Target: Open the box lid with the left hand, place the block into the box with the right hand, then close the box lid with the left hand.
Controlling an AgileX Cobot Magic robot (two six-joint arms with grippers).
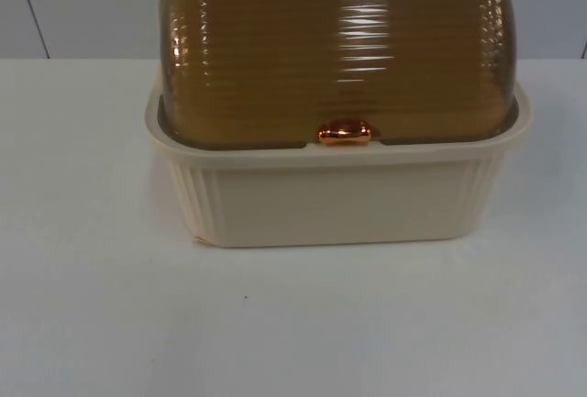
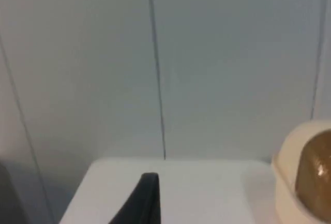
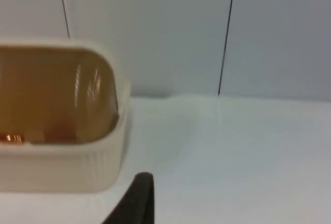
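Note:
A cream ribbed box stands in the middle of the white table. Its brown see-through domed lid is down, with a copper handle at the front rim. My left gripper hovers over the table off the box's left end; the box shows beside it. My right gripper hovers off the box's right end, near the box, a little apart from it. A faint reddish shape shows through the lid; I cannot tell what it is.
The grey partition wall rises right behind the box. Bare white table stretches in front of the box and to both sides. The table's left edge lies close to my left gripper.

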